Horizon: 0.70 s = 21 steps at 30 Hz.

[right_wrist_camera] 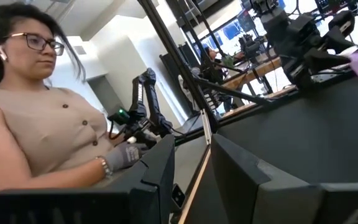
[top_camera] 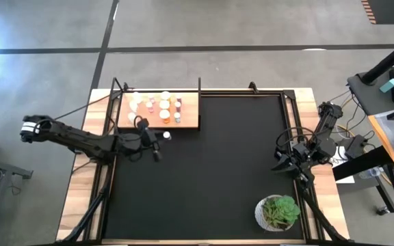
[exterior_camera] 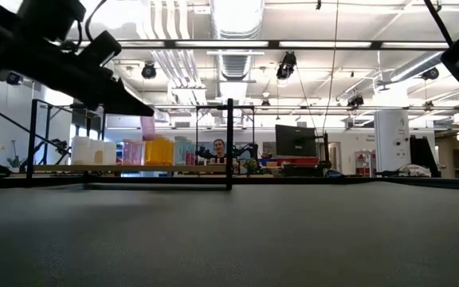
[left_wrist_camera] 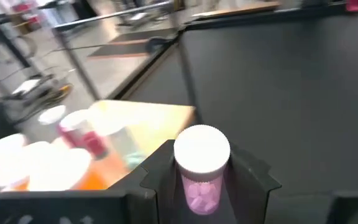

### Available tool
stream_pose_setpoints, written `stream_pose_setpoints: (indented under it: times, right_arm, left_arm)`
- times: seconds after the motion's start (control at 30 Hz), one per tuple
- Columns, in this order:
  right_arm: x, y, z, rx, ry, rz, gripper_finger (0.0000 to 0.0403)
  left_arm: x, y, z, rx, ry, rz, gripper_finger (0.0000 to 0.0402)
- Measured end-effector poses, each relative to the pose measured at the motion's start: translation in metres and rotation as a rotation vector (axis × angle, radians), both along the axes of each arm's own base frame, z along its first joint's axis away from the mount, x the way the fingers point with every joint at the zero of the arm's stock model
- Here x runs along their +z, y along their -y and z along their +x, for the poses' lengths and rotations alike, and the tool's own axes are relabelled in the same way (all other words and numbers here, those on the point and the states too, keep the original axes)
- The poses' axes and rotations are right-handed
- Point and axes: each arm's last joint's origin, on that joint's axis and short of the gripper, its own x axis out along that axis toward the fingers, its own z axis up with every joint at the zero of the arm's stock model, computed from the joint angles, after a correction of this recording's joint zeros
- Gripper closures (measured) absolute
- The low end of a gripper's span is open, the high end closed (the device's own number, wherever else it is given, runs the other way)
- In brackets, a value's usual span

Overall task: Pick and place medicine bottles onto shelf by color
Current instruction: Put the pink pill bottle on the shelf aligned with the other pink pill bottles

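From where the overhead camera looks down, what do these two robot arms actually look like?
Both are dark, slim, jointed arms. The left arm carries a white band near its outer end, and thin cables trail along it. The right arm has loose cable loops beside it. Each tool ends in two black, angular fingers.
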Motion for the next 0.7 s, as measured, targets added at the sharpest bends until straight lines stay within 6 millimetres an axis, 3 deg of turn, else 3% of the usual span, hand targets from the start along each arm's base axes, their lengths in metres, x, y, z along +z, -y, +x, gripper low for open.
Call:
stream_pose_setpoints:
  times: [0.23,0.53,0.7]
  right_arm:
    - [0.0,0.0,0.0,0.0,0.0,0.0,0.0305]
    - [0.0,0.0,0.0,0.0,0.0,0.0,0.0305]
    - [0.0,0.0,0.0,0.0,0.0,0.0,0.0305]
  left_arm:
    - [0.004,-0.018,-0.001,0.18,0.077,-0.074,0.0301]
    - [0.034,-0.025,0.003,0.372,0.229,-0.079,0.0301]
    - [0.034,-0.029,-0.001,0.531,0.285,-0.099,0.0301]
